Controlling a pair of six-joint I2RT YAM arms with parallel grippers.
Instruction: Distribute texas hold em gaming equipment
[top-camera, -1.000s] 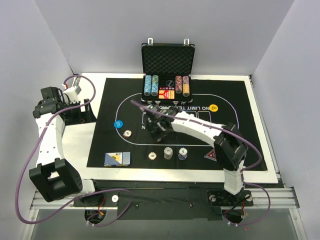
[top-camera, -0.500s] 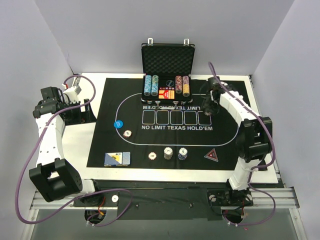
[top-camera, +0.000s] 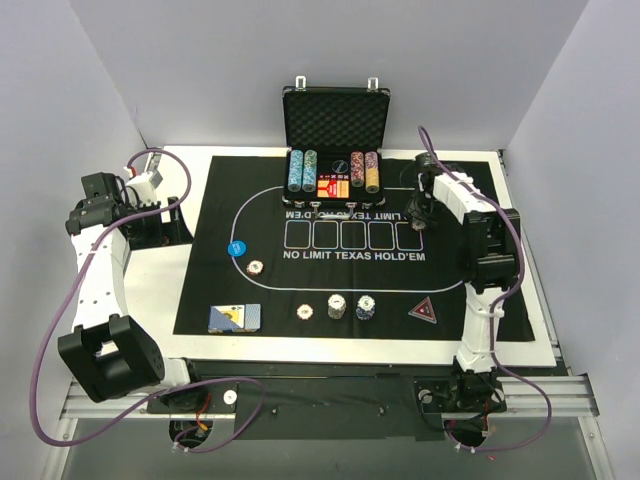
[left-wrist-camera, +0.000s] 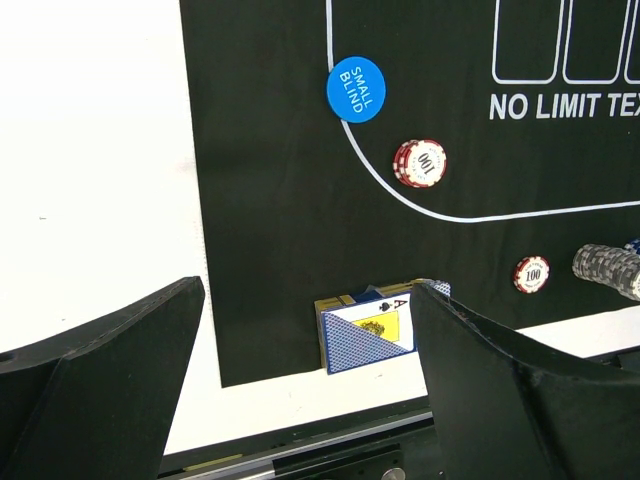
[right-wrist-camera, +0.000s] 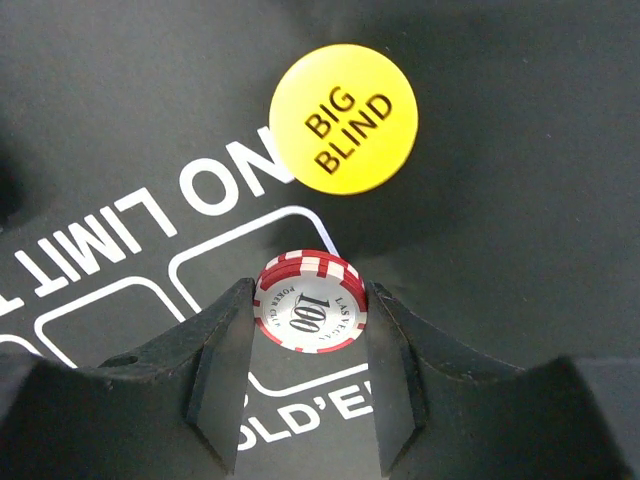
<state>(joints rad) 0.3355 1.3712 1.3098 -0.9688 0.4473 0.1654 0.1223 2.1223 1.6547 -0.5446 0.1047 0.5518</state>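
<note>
Pinching red-white 100 chip (right-wrist-camera: 310, 302) between part-closed right fingers (right-wrist-camera: 225, 380), over black mat (right-wrist-camera: 120, 90), just beside yellow BIG BLIND disc (right-wrist-camera: 343, 118). Holding nothing in left fingers (left-wrist-camera: 100, 390), spread wide, off mat at left of white bench (top-camera: 170, 300). Card deck (left-wrist-camera: 365, 335) at mat's near-left corner. Open chip case (top-camera: 335, 120) at back, plain grey walls (top-camera: 200, 70) around.

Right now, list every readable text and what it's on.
"SMALL BLIND": blue disc
"BIG BLIND": yellow disc
"NO LIMIT TEXAS HOLD'EM": black mat
"100": red-striped chip in the right tool
"100": two chips on the mat
"A": face-up card
Red label in the case: too small to read
</note>
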